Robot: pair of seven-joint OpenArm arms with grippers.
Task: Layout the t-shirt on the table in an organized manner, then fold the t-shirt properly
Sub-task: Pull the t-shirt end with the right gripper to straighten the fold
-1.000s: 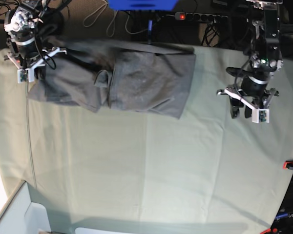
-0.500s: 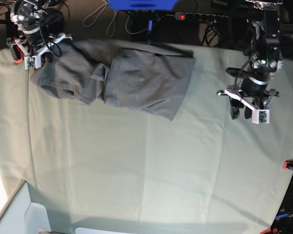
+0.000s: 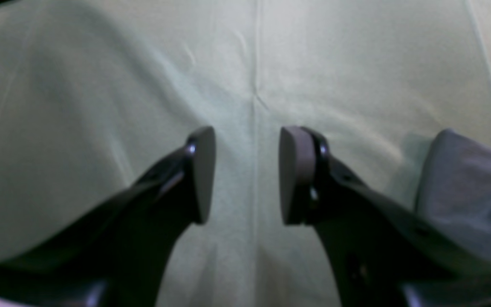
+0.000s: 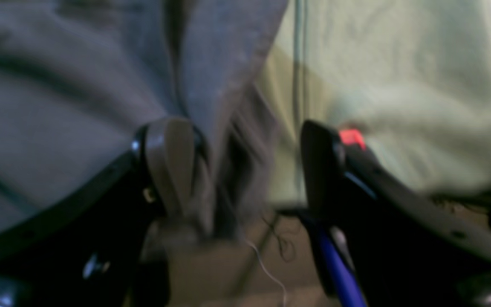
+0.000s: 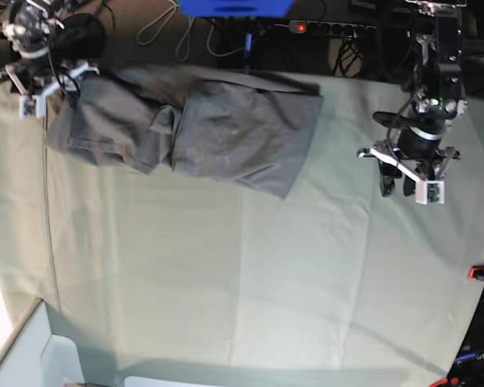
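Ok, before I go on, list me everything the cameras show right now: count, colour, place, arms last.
t-shirt: one, dark grey, bunched and creased at the table's far edge, toward the base view's left.
table: one, pale sage-green cloth with faint creases, filling most of the view.
red clips: at least two, at the table's edge on the base view's right.
power strip: one, black with a lit red switch, behind the table among cables.
blue object: one, at the base view's top edge; what it is I cannot tell.
left gripper: one, black, open over bare cloth, apart from the shirt.
right gripper: one, black, jaws open at the shirt's edge.
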